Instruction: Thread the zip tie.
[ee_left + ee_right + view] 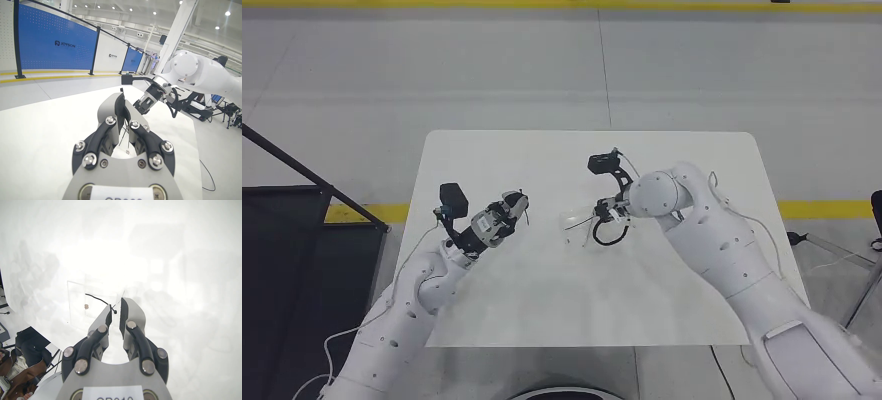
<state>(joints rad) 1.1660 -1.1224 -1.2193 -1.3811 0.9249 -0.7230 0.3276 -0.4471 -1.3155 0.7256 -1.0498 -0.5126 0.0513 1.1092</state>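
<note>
My left gripper (514, 205) (122, 98) hangs over the table's left half, shut on a black zip tie (122, 91). The tie's head sticks up past the fingertips and its thin tail hangs below the pads. A second black zip tie (98, 299) is up at my right gripper's fingertips, above a clear plate (77, 302) (575, 228) near the table's middle. My right gripper (600, 212) (115, 302) (141, 108) sits high over that plate, its fingers a narrow gap apart. The second tie's head is between the fingertips, close to one pad.
The white table (662, 290) has bare surface all round the plate. A small brownish speck (86, 306) sits on the plate. The right arm's cable loop (607, 235) hangs well above the table.
</note>
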